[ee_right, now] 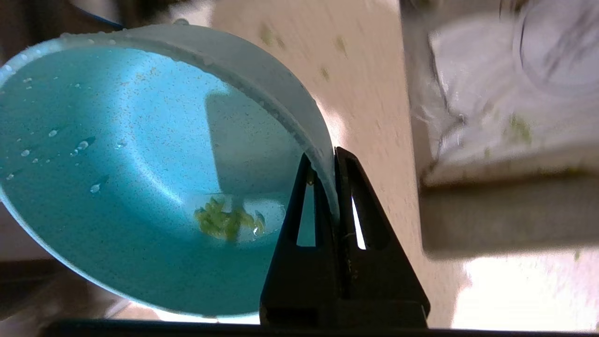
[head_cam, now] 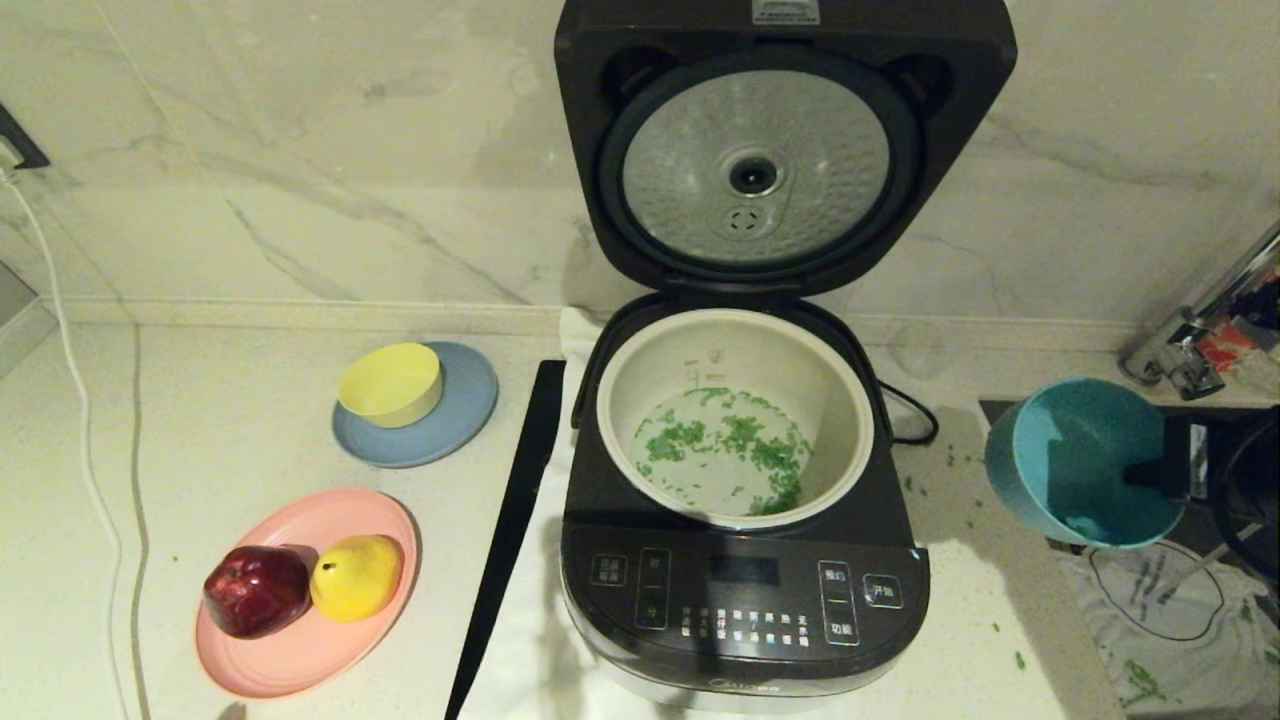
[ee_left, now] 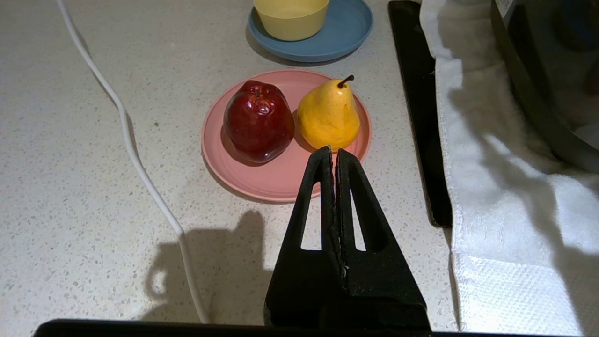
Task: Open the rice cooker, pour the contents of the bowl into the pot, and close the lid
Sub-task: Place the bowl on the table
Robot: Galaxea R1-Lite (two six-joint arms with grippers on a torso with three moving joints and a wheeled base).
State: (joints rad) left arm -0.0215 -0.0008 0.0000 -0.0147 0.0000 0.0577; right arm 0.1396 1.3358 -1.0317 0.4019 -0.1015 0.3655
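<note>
Two claws are in play, and only one is working. At the far left the left claw (ee_left: 334,154) hangs parked above the surface (head_cam: 230,420), its fingers pressed together on nothing, near a pink plate (head_cam: 300,640) with an apple (head_cam: 257,590) and a pear (head_cam: 357,577); it looks idle because this job needs a single arm.

In the middle stands the rice cooker (head_cam: 745,590), its lid (head_cam: 785,150) swung up on the far hinge so the silver disc faces the near side. That leaves the white pot (head_cam: 620,390) open upward, and most of the green bits (head_cam: 725,445) already lie scattered on its floor.

To the right, well clear of the cooker, the right claw (ee_right: 327,161) is clamped tight on the rim of the teal bowl (head_cam: 1080,465). The bowl is tipped a little, its mouth facing up and to the right, away from the cooker. A small clump of green clings inside, so the pour seems essentially done; closing the lid remains.
</note>
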